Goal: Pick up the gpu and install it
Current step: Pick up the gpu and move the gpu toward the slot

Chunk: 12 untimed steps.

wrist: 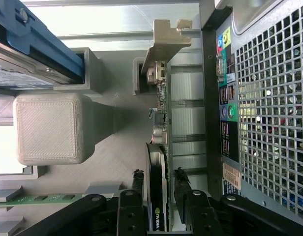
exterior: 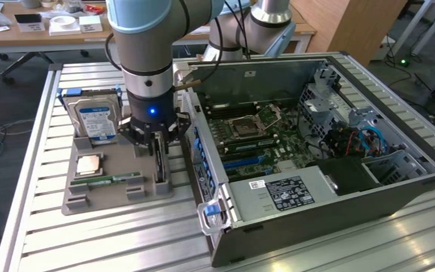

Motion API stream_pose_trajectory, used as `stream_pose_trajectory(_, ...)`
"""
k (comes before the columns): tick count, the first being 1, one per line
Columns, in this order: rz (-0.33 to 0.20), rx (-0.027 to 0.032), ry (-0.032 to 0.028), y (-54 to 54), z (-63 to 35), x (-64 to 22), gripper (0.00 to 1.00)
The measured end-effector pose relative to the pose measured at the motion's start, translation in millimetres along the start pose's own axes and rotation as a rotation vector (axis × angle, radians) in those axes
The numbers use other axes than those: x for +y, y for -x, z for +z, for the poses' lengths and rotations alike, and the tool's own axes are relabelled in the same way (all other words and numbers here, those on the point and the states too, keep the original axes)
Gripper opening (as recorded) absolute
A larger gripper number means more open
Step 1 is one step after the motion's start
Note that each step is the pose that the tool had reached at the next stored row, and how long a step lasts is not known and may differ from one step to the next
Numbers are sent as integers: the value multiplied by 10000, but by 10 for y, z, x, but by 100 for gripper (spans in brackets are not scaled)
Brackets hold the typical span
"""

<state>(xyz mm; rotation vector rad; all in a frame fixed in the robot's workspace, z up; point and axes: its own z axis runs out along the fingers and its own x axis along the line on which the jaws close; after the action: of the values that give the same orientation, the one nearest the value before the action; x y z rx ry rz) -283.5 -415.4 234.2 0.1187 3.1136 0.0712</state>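
The gpu stands on edge in a slot of the grey holder, beside the open computer case. In the wrist view the gpu runs away from me, with its metal bracket at the far end and a black fan part between my fingers. My gripper has come down over the card. The gripper straddles it, one finger on each flat side. A thin gap shows between each finger and the card, so the jaws are open around it.
A blue-labelled hard drive stands upright in the holder, with a processor and a green memory stick lying nearby. The case's rear panel is close beside the card. The motherboard lies exposed inside the case.
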Motion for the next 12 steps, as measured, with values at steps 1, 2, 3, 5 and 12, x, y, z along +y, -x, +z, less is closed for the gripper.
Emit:
stream_pose_trajectory(1, -1, 1, -1, 0, 0, 0, 39)
stream_pose_trajectory(2, -1, 0, -1, -1, 3, -1, 39)
stream_pose_trajectory(3, -1, 0, 0, -1, 7, -1, 39)
stream_pose_trajectory(5, 1, -1, 0, -1, 14, -1, 39)
stream_pose_trajectory(12, 1, 0, 0, -2, 20, -1, 39)
